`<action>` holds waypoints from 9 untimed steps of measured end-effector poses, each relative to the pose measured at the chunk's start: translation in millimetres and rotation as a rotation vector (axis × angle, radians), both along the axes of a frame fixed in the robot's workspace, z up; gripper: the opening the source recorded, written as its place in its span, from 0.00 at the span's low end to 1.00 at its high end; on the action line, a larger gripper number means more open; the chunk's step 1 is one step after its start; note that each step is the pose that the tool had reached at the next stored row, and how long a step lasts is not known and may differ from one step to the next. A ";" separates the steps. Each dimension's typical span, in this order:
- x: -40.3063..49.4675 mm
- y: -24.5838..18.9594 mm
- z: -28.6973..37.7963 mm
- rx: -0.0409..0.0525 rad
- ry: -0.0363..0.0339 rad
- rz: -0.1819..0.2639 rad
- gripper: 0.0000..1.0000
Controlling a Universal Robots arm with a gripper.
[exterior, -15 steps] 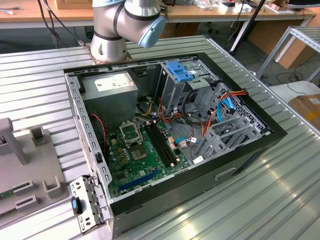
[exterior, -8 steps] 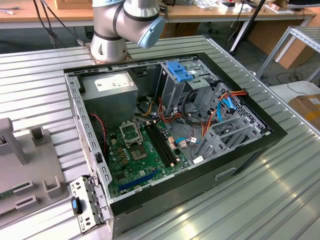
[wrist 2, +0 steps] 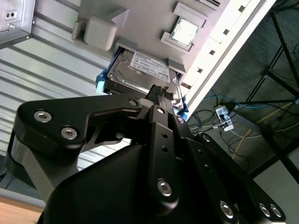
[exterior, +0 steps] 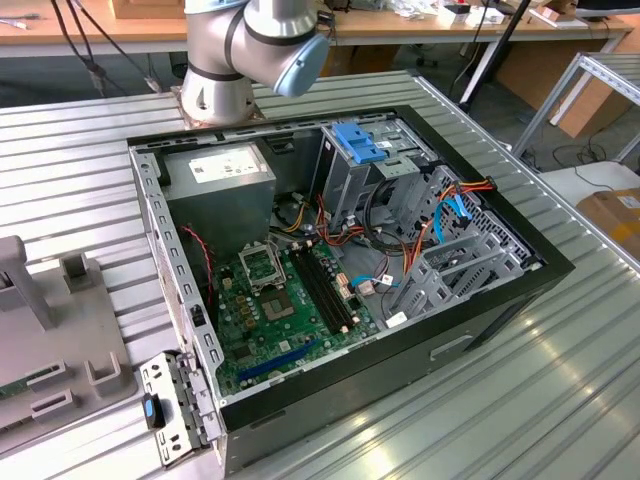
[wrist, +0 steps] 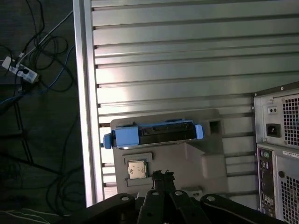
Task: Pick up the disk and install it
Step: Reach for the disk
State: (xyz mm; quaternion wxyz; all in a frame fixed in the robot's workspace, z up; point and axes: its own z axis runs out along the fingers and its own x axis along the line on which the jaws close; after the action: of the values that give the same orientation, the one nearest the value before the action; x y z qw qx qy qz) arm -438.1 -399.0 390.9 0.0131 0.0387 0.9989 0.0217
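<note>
The disk (wrist 2: 140, 74) is a dark hard drive with a white label and bright blue side rails. It rests in a slot of a grey fixture plate (wrist 2: 140, 28) on the ribbed metal table. In the first wrist view the disk (wrist: 159, 133) shows edge-on with its blue rail tabs at both ends. My gripper (wrist: 163, 175) hangs above the fixture plate (wrist: 187, 158), a short way off the disk and not touching it. Its black fingertips sit close together with nothing between them, so it is shut. In the second wrist view the gripper (wrist 2: 161, 93) overlaps the disk's near edge.
An open computer case (exterior: 500, 300) lies on the table, holding a grey drive cage with a blue top (exterior: 360, 145), a power supply (exterior: 220, 175) and a motherboard (exterior: 280, 310). A chip (wrist: 136, 169) sits on the fixture. The table edge (wrist: 84, 116) drops to floor cables.
</note>
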 end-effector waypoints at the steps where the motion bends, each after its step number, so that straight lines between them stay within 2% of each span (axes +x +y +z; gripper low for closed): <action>1: -2.2 0.0 -0.1 0.0000 0.0000 0.000 0.11; 4: -8.3 0.0 -0.3 0.0000 0.0000 0.000 0.11; 9: -8.7 0.0 -0.3 0.0001 0.0000 0.000 0.11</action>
State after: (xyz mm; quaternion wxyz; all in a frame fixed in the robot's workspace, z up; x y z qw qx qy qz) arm -446.7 -399.0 390.6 0.0131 0.0387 0.9989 0.0217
